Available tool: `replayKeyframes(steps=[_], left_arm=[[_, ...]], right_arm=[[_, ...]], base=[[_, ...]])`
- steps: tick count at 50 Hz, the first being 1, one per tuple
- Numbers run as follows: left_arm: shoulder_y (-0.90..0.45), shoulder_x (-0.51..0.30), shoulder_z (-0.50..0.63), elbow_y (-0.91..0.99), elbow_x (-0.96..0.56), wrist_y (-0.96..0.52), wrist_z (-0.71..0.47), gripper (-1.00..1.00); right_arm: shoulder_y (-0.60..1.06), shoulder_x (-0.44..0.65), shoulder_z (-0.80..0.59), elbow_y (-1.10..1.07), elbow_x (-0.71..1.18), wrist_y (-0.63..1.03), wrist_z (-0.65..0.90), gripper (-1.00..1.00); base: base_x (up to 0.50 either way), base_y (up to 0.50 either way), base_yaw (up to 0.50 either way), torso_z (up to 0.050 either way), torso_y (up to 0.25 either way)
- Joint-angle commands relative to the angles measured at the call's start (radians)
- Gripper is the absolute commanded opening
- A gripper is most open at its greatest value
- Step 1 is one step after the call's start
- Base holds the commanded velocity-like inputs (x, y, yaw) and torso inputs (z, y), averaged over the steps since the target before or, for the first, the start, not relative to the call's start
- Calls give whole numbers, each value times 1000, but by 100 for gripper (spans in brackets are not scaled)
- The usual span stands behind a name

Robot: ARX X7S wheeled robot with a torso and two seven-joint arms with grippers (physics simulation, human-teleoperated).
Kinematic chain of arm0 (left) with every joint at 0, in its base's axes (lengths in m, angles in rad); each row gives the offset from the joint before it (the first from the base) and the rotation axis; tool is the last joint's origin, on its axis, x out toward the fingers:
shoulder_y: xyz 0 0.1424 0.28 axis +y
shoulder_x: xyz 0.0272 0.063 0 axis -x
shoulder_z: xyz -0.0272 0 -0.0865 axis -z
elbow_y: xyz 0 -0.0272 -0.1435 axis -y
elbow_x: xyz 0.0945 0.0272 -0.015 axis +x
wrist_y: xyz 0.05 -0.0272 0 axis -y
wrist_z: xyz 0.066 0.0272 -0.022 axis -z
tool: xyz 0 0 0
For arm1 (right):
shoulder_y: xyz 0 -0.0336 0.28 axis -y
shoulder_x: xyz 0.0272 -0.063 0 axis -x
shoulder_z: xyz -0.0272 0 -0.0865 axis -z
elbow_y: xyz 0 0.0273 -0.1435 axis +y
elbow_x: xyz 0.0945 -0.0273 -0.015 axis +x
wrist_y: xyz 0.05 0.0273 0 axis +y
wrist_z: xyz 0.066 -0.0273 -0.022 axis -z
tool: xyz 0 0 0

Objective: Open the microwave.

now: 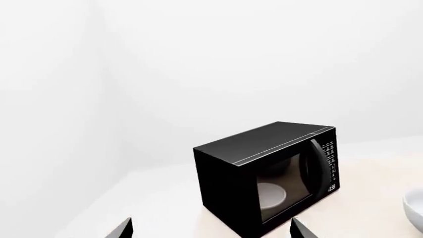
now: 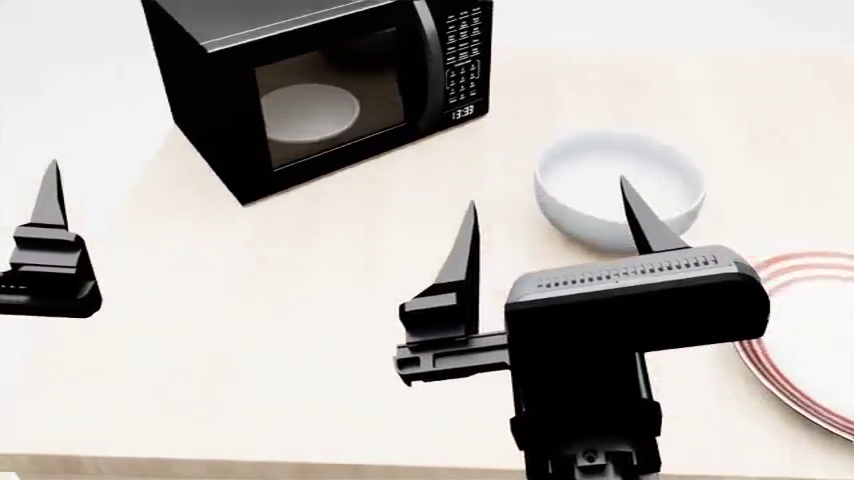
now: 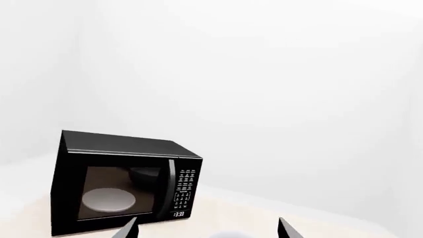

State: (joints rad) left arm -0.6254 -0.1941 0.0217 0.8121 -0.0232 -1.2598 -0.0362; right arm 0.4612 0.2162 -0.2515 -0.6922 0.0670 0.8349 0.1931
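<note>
The microwave [image 2: 320, 90] is a glossy black box at the far left of the table, door closed, with a white turntable behind the glass. Its keypad and clock are on the right side of its front. It also shows in the left wrist view as the microwave [image 1: 264, 176] and in the right wrist view as the microwave [image 3: 119, 183]. My right gripper [image 2: 550, 228] is open, held above the table in front of the microwave and apart from it. My left gripper [image 2: 51, 200] is at the left edge with one finger showing there; its wrist view shows both fingertips spread wide, nothing between them.
A white bowl [image 2: 619, 190] stands right of the microwave, just beyond my right gripper. A white plate with a red rim [image 2: 814, 330] lies at the right edge. The light wooden table [image 2: 267, 300] ends close to the bottom of the head view.
</note>
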Motion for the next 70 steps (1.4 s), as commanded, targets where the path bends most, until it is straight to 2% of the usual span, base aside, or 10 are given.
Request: replayKeyframes(steps=[1, 13, 14, 26, 29, 35, 70], left_arm=[[-1, -1, -1, 3, -5, -4, -3, 100], [-2, -1, -2, 6, -11, -8, -6, 100], [-3, 1, -1, -2, -11, -3, -8, 100], [5, -2, -6, -10, -17, 13, -11, 100], [4, -2, -7, -9, -18, 11, -11, 100], [-20, -3, -5, 4, -23, -26, -12, 100], [3, -7, -7, -6, -35, 8, -25, 100]], right_arm=[[0, 4, -3, 1, 5, -2, 4, 100], [-2, 8, -5, 5, 11, -11, 8, 100], [-5, -12, 27, 14, 32, -16, 12, 100], [-1, -2, 6, 17, 26, -11, 19, 100], [-7, -21, 48, 11, 83, -7, -8, 100], [-8, -18, 48, 6, 86, -17, -4, 100], [-5, -5, 41, 5, 105, -19, 14, 100]], base=[[0, 500, 0, 0, 0], [0, 500, 0, 0, 0], [0, 0, 0, 0, 0], [0, 0, 0, 0, 0], [0, 0, 0, 0, 0], [453, 0, 0, 0, 0], [500, 0, 0, 0, 0]])
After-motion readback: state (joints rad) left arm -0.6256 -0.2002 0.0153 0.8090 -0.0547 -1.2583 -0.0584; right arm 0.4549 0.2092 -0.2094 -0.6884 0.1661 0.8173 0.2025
